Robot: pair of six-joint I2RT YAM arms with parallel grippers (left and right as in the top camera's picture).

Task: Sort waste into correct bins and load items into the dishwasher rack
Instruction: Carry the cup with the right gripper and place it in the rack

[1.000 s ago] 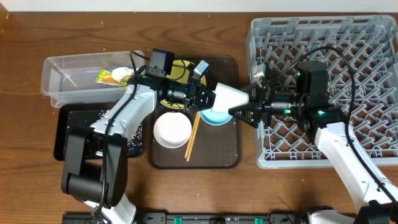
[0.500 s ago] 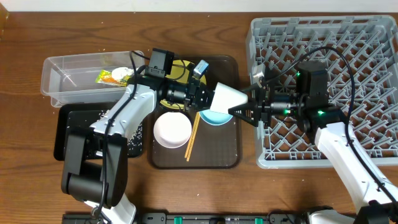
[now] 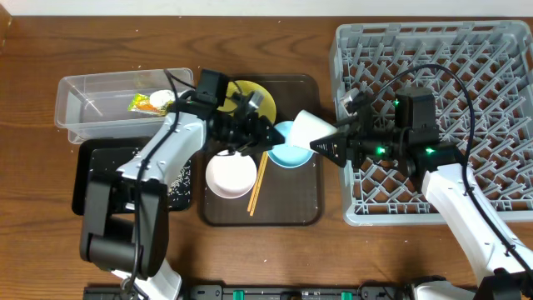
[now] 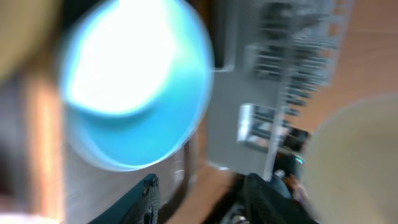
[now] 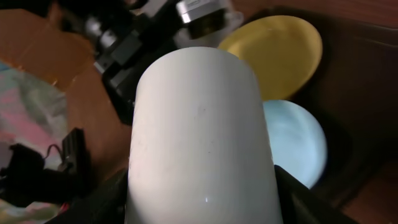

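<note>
The cup (image 3: 310, 127) hangs sideways just above the blue bowl (image 3: 287, 156), clamped in the right gripper (image 3: 327, 143). The left gripper (image 3: 252, 133) is beside it, jaws apart (blurred, seemingly empty). The cup should go mouth-down between the pegs of the rack (image 3: 466, 67). On the brown tray (image 3: 304, 208) are 2 bowls, counting the white bowl (image 3: 231, 173), 1 plate (image 3: 256, 93) and 2 chopsticks (image 3: 258, 179).

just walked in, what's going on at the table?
The right pincer holds the cup on its side over the tray's right edge, next to the rack. The left pincer is open and empty, above the tray by the blue bowl. The plate, white bowl and chopsticks lie on the tray. The wrapper is in the tub.
</note>
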